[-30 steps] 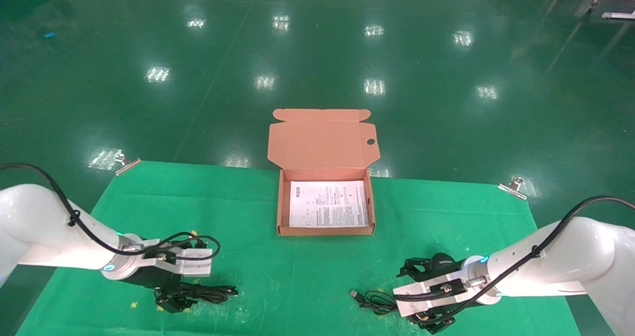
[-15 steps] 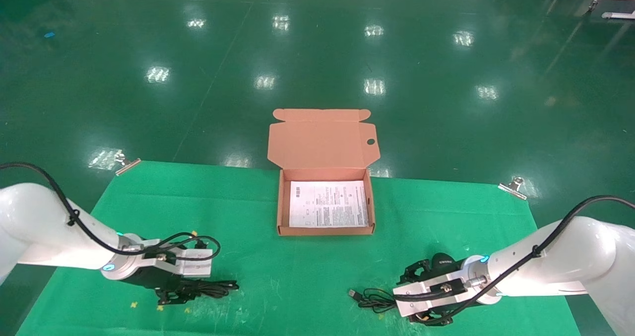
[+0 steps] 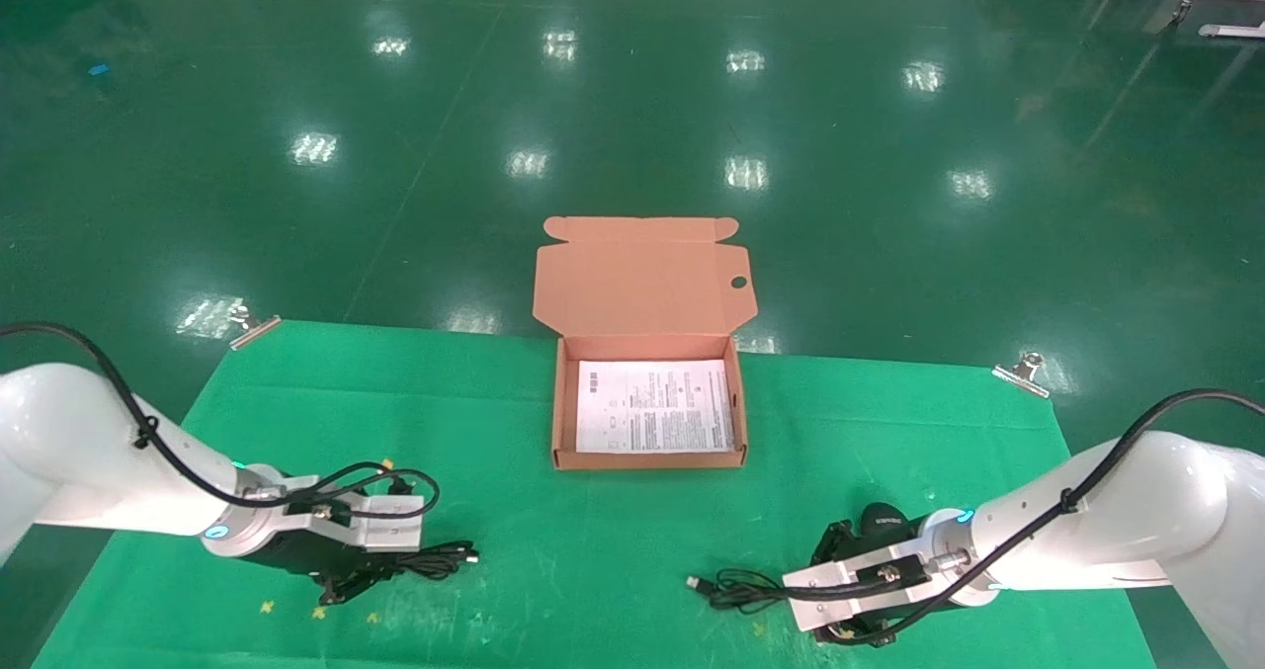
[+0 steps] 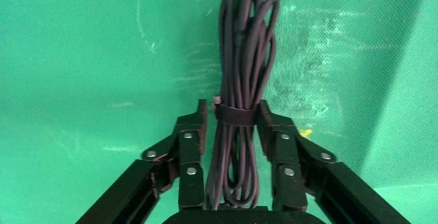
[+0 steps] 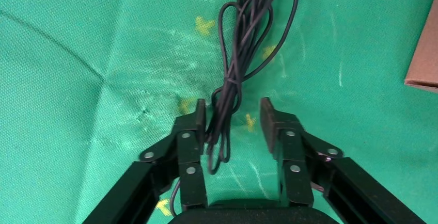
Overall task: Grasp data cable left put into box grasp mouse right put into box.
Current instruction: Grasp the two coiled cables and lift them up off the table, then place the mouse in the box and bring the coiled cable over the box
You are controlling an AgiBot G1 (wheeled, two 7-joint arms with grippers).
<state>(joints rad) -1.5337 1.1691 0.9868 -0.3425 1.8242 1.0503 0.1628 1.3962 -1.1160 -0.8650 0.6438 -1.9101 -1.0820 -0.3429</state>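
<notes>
The data cable (image 3: 435, 560), a strapped black bundle, lies on the green mat at the front left. My left gripper (image 3: 380, 572) is closing on it at the strap; the left wrist view shows the pads on either side of the data cable (image 4: 245, 43) with the gripper (image 4: 235, 115) around it. The black mouse (image 3: 880, 521) sits at the front right, just on the far side of my right gripper (image 3: 805, 600). That gripper (image 5: 232, 115) is open, astride the mouse's thin cord (image 5: 232, 74), which lies by one finger (image 5: 199, 118). The open box (image 3: 647, 461) stands at mid-table.
A white printed sheet (image 3: 652, 407) lies in the box, whose lid stands up at the back. A box corner (image 5: 423, 64) shows in the right wrist view. The mouse's cord (image 3: 731, 590) trails left. Metal clips (image 3: 252, 325) (image 3: 1023, 371) hold the mat's far corners.
Both grippers' fingers have drawn inward. The left one has nearly closed on the data cable. The right one has narrowed around the mouse's cord, which shifted slightly left.
</notes>
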